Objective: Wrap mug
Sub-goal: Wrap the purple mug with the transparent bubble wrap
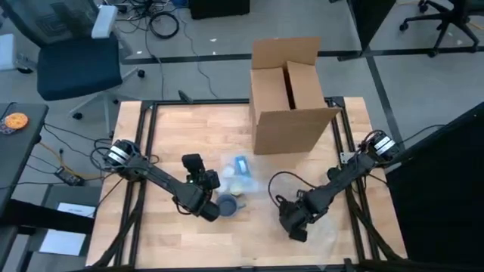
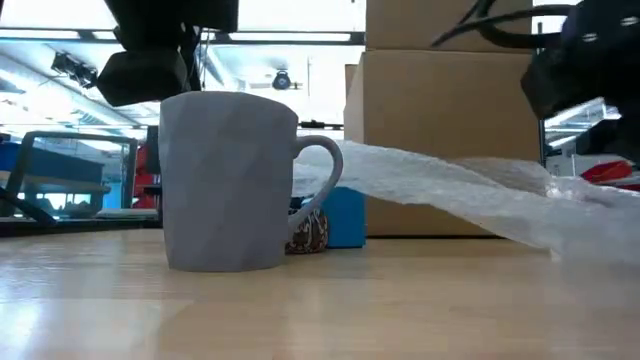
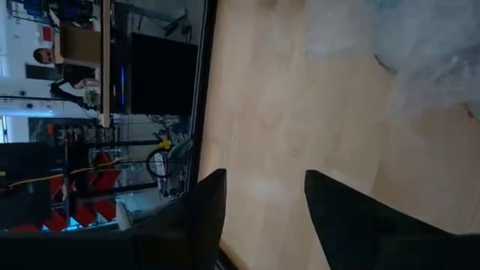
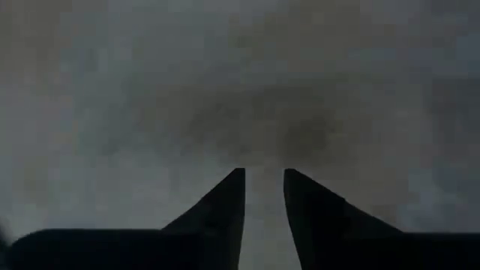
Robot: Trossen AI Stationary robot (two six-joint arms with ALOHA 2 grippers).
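A grey mug [image 2: 228,180] stands upright on the wooden table, handle [image 2: 325,175] toward the table's right; from above the mug [image 1: 227,203] sits near the front middle. A sheet of clear bubble wrap [image 2: 470,195] stretches from beside the handle toward the right; in the high view the bubble wrap [image 1: 321,227] lies at the front right. My left gripper [image 1: 209,205] stands open just left of the mug, and in its own view the left gripper [image 3: 264,202] has only bare table between its fingers. My right gripper [image 1: 292,221] is over the wrap, nearly shut. My right gripper [image 4: 264,196] points down into the bubble wrap, which fills its wrist view. A narrow strip of the sheet [image 4: 264,180] shows between the two fingers. Which part of the sheet this is, and whether one layer or several, does not show. The sheet's right end rests on the table.
An open cardboard box [image 1: 291,98] stands at the far right of the table. A blue box [image 1: 240,165] and a pale round thing [image 1: 240,183] lie just behind the mug. Black frame rails [image 1: 144,151] run along the table's sides.
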